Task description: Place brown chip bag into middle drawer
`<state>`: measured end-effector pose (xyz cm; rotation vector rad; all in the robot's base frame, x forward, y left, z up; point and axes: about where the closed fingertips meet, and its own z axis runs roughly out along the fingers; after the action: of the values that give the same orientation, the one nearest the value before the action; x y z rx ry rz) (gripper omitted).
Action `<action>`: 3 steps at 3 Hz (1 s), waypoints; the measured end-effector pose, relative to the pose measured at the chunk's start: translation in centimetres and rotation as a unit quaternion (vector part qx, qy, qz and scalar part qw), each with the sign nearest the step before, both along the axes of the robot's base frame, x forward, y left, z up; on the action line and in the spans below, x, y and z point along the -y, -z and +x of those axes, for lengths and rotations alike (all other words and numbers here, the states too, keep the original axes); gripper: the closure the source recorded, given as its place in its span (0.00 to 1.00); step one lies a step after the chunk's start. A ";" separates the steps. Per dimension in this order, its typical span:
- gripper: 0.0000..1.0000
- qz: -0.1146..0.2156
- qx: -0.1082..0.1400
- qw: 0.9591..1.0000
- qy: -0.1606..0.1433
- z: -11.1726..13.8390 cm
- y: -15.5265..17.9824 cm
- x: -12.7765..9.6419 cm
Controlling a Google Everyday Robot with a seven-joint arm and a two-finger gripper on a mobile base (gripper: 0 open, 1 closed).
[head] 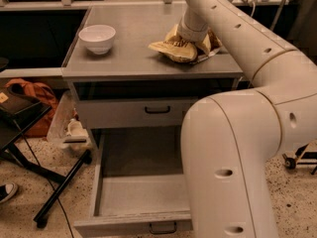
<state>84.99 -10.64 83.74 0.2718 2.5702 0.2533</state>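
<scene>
The brown chip bag (176, 49) lies crumpled on the grey cabinet top (129, 58), right of centre, tan-yellow with dark lettering. My gripper (192, 37) comes down onto the bag's top from above and right, and the wrist hides where it meets the bag. The middle drawer (133, 225) is pulled out low in front of the cabinet, its long flat tray showing nothing inside. The big white arm segment covers the drawer's right part.
A white bowl (97, 37) stands on the cabinet top at the left. A shut drawer front with a black handle (157, 110) is above the open drawer. A black stand (29, 148), an orange bag (34, 95) and a plastic-wrapped item (69, 130) are on the floor at left.
</scene>
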 end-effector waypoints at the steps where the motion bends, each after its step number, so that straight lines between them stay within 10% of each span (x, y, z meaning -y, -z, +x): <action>1: 0.66 0.000 0.000 1.000 0.000 0.0 -0.6 0.0; 3: 1.00 0.000 0.000 1.000 0.000 0.0 -1.7 0.0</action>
<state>84.99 -10.64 85.45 0.2717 2.5701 0.2533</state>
